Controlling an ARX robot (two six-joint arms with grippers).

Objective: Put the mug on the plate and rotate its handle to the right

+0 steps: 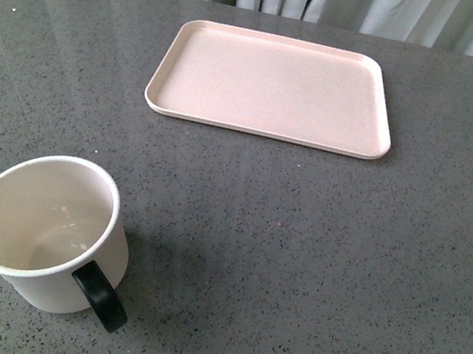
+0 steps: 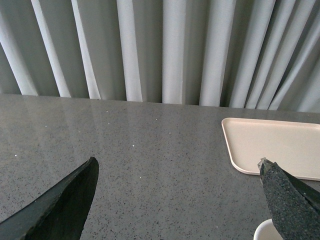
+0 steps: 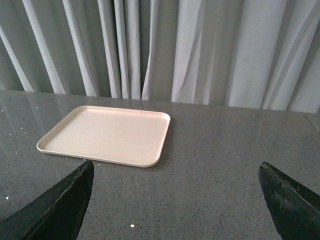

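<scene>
Stock on my screens, counted.

**Mug (image 1: pixel 48 231), one.** White, upright, mouth open to the ceiling, and I see nothing inside. It stands on the table (image 1: pixel 339 269) at the near left of the front view, well apart from the plate. I also catch a sliver of its white rim in the left wrist view, just beside one finger of the left gripper. I see no print on the side facing me.

**Handle (image 1: pixel 101 297), one.** A glossy black loop on the mug's near side, pointing toward the camera and a little to the right.

**Plate (image 1: pixel 274 85), one.** Pale pink, rectangular with rounded corners and a low rim. It lies flat at the far centre of the table with nothing on it. I see it in all three views.

**Left gripper (image 2: pixel 177 164), one, two dark fingers (image 2: pixel 60 205).** The jaws are spread wide and hold nothing, with bare table showing between them. It hangs above the table; I cannot tell how high.

**Right gripper (image 3: pixel 175 166), one, two dark fingers (image 3: pixel 290 200).** These are also spread wide and hold nothing. The plate lies beyond them, nearer one finger than the other.

**Table, one.** Grey speckled stone, glossy.

**Curtains (image 2: pixel 170 50).** Pale pleated fabric along the far edge of the table. I cannot count the panels.

Neither arm appears in the front view.
</scene>
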